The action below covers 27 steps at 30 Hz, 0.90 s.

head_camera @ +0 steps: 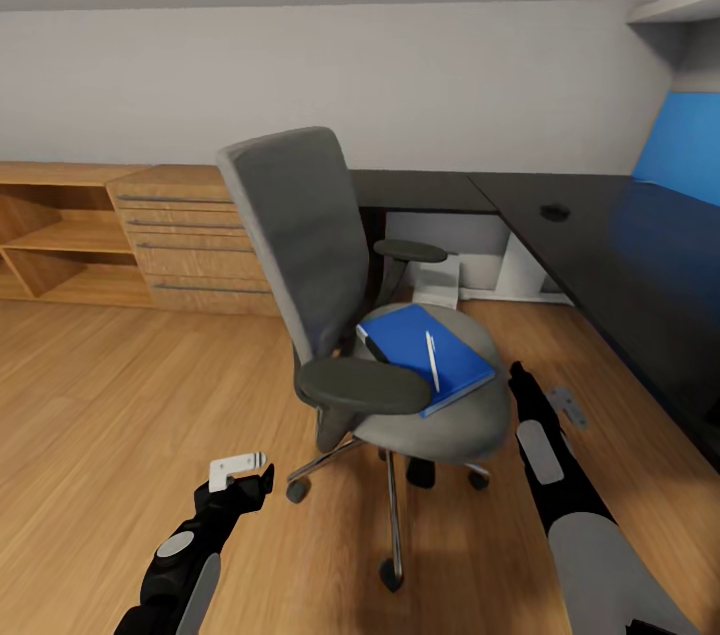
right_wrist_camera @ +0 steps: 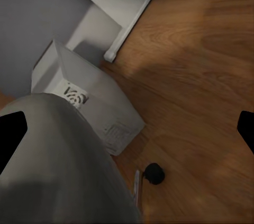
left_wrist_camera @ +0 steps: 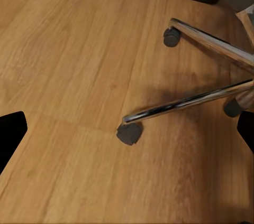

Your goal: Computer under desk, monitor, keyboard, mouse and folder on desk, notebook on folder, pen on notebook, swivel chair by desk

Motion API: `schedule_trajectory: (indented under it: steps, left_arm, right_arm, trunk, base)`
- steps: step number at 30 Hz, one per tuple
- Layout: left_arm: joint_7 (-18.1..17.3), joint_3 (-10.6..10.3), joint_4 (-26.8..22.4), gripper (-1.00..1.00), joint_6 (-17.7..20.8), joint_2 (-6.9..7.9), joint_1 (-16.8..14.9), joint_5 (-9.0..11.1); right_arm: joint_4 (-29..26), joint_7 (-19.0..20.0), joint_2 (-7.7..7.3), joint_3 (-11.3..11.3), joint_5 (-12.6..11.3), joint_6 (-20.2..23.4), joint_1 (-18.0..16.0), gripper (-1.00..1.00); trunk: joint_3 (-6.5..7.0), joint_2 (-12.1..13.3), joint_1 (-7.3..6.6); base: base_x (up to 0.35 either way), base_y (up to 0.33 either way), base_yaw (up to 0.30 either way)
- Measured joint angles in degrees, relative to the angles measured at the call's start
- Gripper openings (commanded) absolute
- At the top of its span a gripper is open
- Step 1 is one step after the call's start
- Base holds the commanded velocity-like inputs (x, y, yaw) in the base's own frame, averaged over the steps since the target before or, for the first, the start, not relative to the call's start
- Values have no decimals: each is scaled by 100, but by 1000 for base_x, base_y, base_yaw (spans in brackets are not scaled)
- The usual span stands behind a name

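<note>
- The head view looks forward and down from above, over the swivel chair [head_camera: 370,335] and the desk [head_camera: 620,255].
- The left wrist view faces straight down, near the floor [left_wrist_camera: 69,76].
- The right wrist view looks down past the seat.
- All share the chair.

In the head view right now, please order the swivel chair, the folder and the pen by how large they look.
1. swivel chair
2. folder
3. pen, which lies on the folder

matt padded swivel chair [head_camera: 300,245], glossy wood floor [head_camera: 100,395]
</note>
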Motion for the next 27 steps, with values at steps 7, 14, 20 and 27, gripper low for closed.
schedule_trajectory:
  steps: [7,14,20,27]
  left_arm:
    - [-1,-2,0,100,-9,-3,0,0]
    - [0,-2,0,100,-8,-1,0,0]
    - [0,-2,0,100,-8,-3,0,0]
    - [0,-2,0,100,-8,-8,0,0]
  right_arm:
    - [0,1,-23,-24,-82,53,0,100]
    - [2,-5,-41,-29,-242,60,0,100]
    - [8,-6,-44,-23,-462,62,0,100]
    - [9,-6,-44,-22,-528,62,0,100]
  trunk:
    - [0,0,0]
    - [0,0,0]
    - [0,0,0]
    - [0,0,0]
  base:
    - [117,0,0]
    - [22,0,0]
    - [3,0,0]
    - [0,0,0]
